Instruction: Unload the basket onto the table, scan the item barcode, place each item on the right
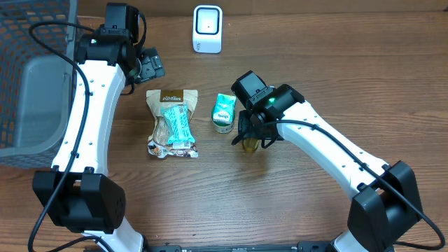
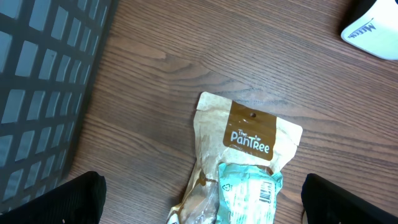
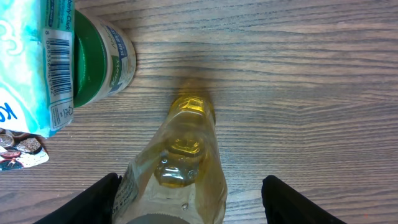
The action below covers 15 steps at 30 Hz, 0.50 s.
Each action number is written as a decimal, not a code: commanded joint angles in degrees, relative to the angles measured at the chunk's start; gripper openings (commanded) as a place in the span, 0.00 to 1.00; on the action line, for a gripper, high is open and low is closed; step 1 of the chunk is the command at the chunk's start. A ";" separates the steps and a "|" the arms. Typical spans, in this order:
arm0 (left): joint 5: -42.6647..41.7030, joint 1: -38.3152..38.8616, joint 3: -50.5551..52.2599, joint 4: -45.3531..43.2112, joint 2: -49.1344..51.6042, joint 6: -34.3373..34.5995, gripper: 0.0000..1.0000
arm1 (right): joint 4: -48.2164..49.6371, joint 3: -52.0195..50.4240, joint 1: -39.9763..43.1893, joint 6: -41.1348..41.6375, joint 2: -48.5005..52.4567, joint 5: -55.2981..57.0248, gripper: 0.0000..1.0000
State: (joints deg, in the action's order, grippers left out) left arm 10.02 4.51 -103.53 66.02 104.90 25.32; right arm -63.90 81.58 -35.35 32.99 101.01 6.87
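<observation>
Finds the bottle (image 3: 189, 155) of yellow liquid on the desk (image 1: 315, 77), near the middle, just right of a green-lidded tub (image 1: 222, 126) with a teal packet (image 1: 225, 105) against it. Cannot tell for certain whether standing or lying; judges standing likelier from the small footprint seen from above.

Notes the right gripper (image 1: 253, 138) low over the bottle, fingers (image 3: 93, 199) apart on either side, with clear desk showing between bottle and right finger. Not clamped.

Notes the left gripper (image 1: 151, 67) at far left, spread wide and empty, above the far end of a snack bag (image 2: 249, 155) and beside a basket (image 1: 28, 84).

Places the white scanner (image 1: 208, 29) at the far edge, well apart from the bottle. Sees no barcode on the bottle in any view.

Judges the grasp as not yet made. Flags the following:
- Slipping on the smooth rounded wall through off-centre closing, tipping or rolling the bottle into the tub.
- Knocking the packet, close on the left, during closing or lifting.
- Shifting of the load through sloshing liquid on the way to the scanner.
- Presenting the wrong face, with the code turned away or covered by a finger, giving no read.
</observation>
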 commanded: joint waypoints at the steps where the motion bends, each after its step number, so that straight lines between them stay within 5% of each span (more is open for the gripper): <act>1: 0.00 0.37 -0.72 -0.09 -0.70 -0.74 1.00 | 0.15 -0.31 -0.15 0.04 0.07 0.57 0.70; 15: 0.00 0.37 -0.72 -0.09 -0.70 -0.74 1.00 | 0.17 -0.31 -0.15 0.04 0.07 0.57 0.73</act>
State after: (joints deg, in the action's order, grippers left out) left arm 10.02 4.51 -103.53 66.02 104.90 25.32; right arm -63.90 81.58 -35.35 32.99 101.01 6.87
